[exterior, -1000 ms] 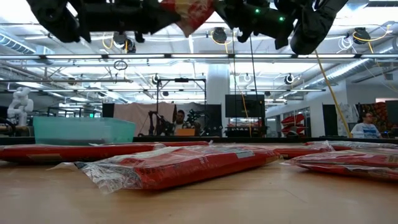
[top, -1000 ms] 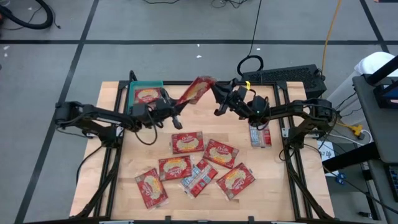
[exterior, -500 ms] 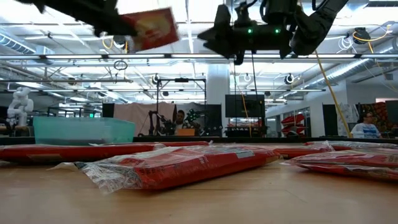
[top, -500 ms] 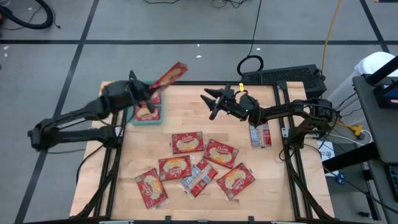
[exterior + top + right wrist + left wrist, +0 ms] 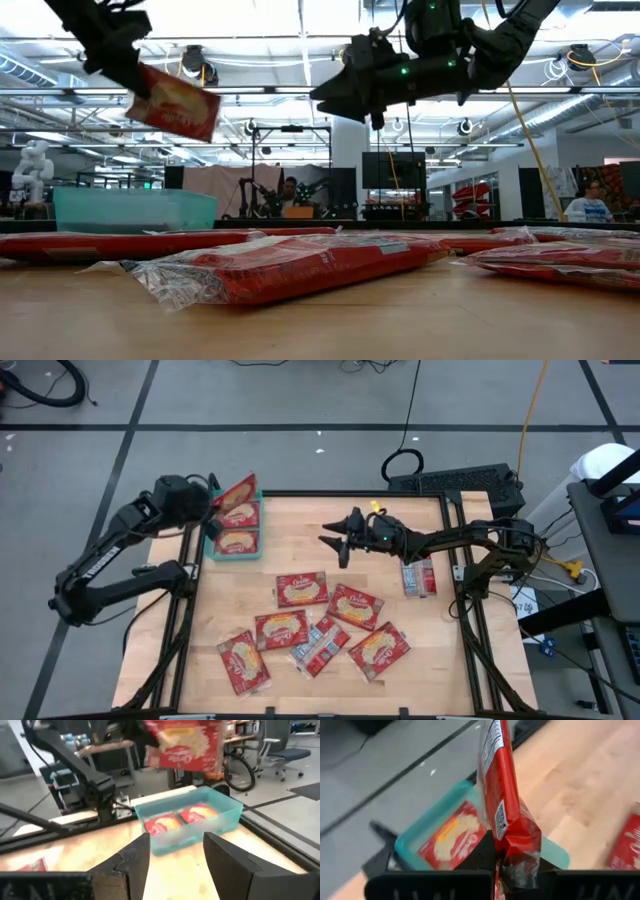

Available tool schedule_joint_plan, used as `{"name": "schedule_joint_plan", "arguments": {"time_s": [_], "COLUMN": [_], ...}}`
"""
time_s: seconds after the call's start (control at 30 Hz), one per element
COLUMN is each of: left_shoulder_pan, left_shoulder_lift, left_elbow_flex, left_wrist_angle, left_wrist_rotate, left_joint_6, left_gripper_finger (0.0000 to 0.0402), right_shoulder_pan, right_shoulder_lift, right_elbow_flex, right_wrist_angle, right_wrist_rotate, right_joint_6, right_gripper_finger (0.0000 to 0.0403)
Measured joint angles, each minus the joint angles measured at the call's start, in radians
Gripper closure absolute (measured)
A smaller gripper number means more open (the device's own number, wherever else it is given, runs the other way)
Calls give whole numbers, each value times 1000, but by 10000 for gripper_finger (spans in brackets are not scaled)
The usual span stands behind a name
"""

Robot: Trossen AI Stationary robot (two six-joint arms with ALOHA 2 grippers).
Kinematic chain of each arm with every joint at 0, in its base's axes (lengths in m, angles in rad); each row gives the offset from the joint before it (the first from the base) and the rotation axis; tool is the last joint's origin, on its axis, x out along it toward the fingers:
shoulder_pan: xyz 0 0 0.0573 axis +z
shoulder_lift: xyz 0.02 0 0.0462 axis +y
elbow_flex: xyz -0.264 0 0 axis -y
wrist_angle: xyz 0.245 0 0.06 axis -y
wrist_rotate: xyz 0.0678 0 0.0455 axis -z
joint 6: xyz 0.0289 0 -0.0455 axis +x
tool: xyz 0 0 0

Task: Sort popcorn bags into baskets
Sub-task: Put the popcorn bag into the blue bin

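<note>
Since half a second ago the left arm has swung farther out from the bench [image 5: 440, 650], so the left gripper [image 5: 213, 503] now hangs above the far end of the teal basket [image 5: 207, 532] rather than over its middle, and the popcorn bag [image 5: 238, 491] it carries has dropped lower and tilted. In the low view that held bag [image 5: 173, 101] sits closer to the basket [image 5: 133, 209] than before, slanted with one corner down. The left gripper stays pinched shut on the clear crimped edge of the held bag [image 5: 506, 805], which stands on edge above the basket [image 5: 427, 820].

Meanwhile the right gripper [image 5: 334, 541] has drifted slightly toward the middle of the bench, well apart from the basket; its fingers [image 5: 131, 859] are partly open and hold nothing.

Two bags already lie flat in the basket, side by side: the far one [image 5: 240, 515] and the near one [image 5: 237, 542]; the right wrist view shows both [image 5: 182, 819] inside its walls.

Loose bags on the bench have not moved: a cluster [image 5: 318, 622] lies spread well apart from the basket toward the near edge, and one silvery-faced bag [image 5: 418, 576] lies alone by the right arm's side.
</note>
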Motion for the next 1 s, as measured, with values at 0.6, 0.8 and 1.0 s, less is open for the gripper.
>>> {"name": "schedule_joint_plan", "arguments": {"time_s": [0.6, 0.8, 1.0], "left_shoulder_pan": [318, 319, 319], "left_shoulder_lift": [468, 550, 569], "left_elbow_flex": [2, 2, 2], "left_wrist_angle": [-92, -47, 14], "left_wrist_rotate": [332, 334, 302], "left_joint_6": [-43, -56, -61], "left_gripper_finger": [394, 393, 387], "right_shoulder_pan": [0, 0, 0], "right_shoulder_lift": [-1, -1, -1], "right_elbow_flex": [0, 0, 0], "right_wrist_angle": [-137, -142, -142], "right_wrist_rotate": [1, 1, 1], "right_joint_6": [-35, -41, -41], "right_gripper_finger": [227, 227, 227]}}
